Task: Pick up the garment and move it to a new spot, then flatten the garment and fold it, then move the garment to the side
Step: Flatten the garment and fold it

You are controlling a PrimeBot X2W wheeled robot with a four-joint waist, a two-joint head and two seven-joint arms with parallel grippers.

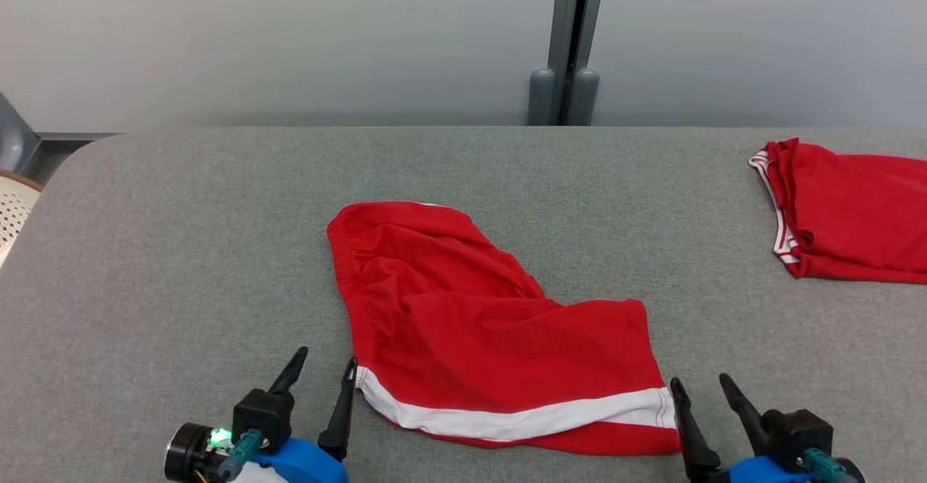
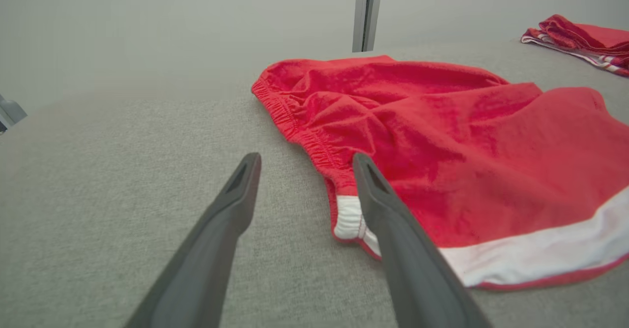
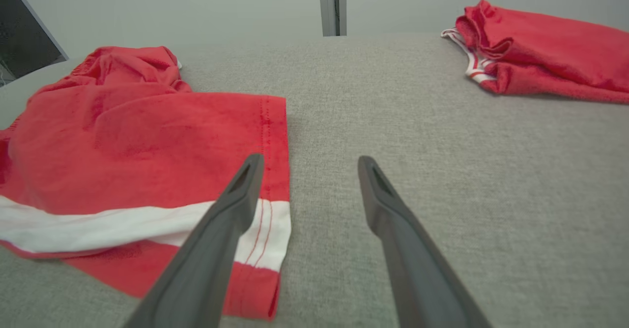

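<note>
Both claws stand with fingers apart and hold nothing, one at each near corner of the shorts (image 1: 471,324). The left claw (image 1: 326,358) sits at the waistband end. In its wrist view its right finger lies over the end of the white stripe (image 2: 540,249), though I cannot tell whether it touches the cloth. The right claw (image 1: 699,380) sits at the hem end, and its left finger crosses the stripe's corner in the same way.

What matters to me is that the shorts' long axis runs left to right, roughly along the tabletop's (image 1: 181,237) near edge. The cloth lies between the two claws and slightly ahead of them, so neither arm is clearly nearer. Each claw is just outside its own corner.

The shorts lie mid-tabletop, toward the near edge, well apart from a second red garment (image 1: 854,215) at the far right. The waistband side rides up toward the far left and is rumpled, while the near part lies flatter. I judge this fits cloth being spread flat, or cloth already doubled once. A grip on both near corners together would mean each claw closing inward onto the stripe's ends.
</note>
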